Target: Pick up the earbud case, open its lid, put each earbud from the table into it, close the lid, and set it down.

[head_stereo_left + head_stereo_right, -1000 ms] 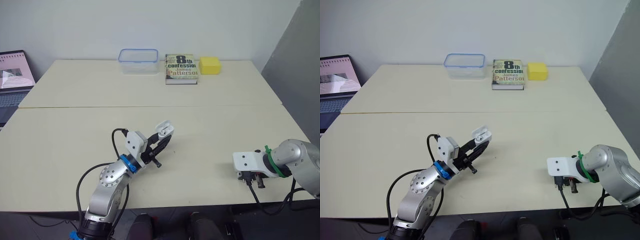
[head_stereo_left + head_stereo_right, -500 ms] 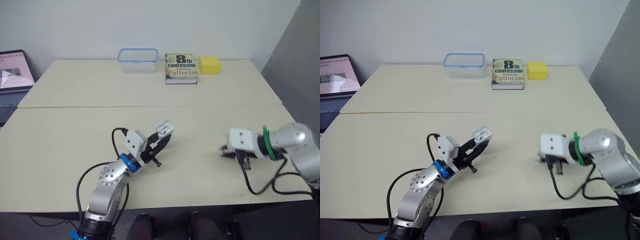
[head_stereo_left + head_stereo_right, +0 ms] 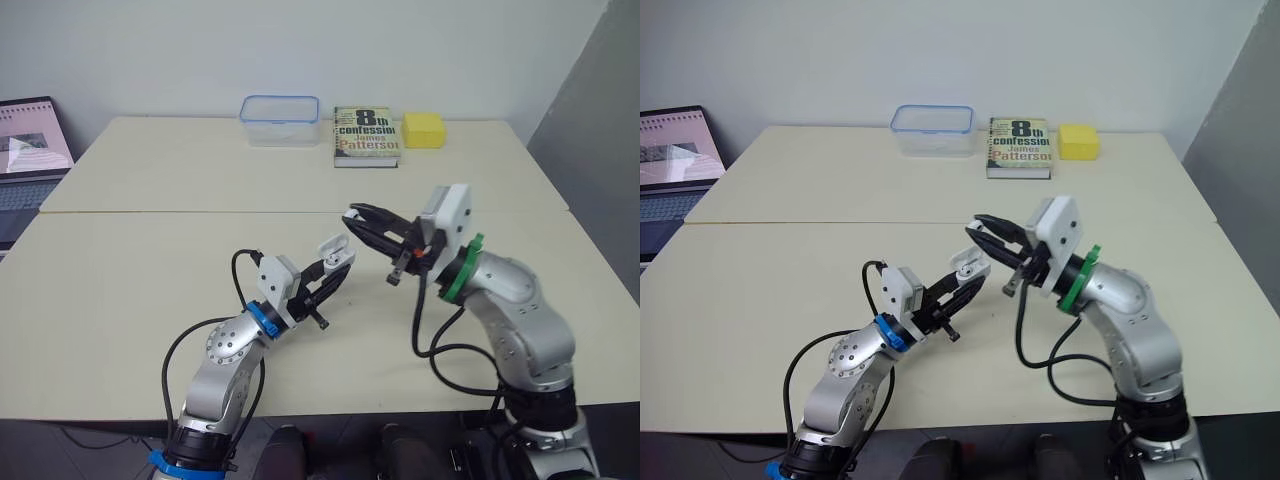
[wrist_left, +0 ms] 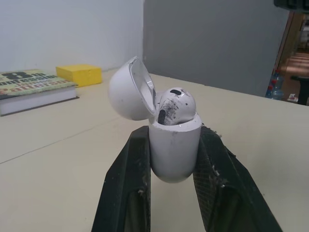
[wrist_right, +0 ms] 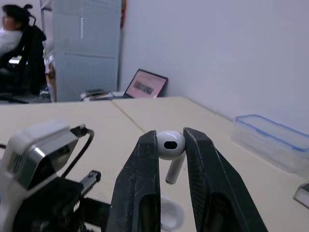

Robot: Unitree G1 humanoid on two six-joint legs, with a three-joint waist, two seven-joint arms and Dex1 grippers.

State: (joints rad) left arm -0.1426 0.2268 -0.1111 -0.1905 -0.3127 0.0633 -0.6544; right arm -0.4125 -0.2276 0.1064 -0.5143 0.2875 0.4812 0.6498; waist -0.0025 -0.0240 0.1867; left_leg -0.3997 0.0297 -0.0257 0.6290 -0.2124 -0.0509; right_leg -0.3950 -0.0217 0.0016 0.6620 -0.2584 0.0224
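The left pincer (image 3: 327,284) grips the small white plastic earbud case (image 4: 174,147) clear of the pale desk (image 3: 150,270), its hinged lid (image 4: 126,94) open and one white earbud (image 4: 175,105) seated. The right pincer (image 3: 352,217) pinches the second white earbud (image 5: 170,145), apparently just above the case. Seating it, closing and setting down remain.

White are the earbud case (image 4: 174,145), its dark-smudged earbud (image 4: 176,105) and the other earbud (image 5: 170,145), black the right gripper (image 5: 171,137) fingers (image 5: 140,193), cream the table (image 3: 150,270), yellow the block (image 3: 423,129), blue the clear container's (image 3: 279,120) rim, pink the laptop (image 3: 35,135) screen, and grey-green with black lettering the book (image 3: 366,136).
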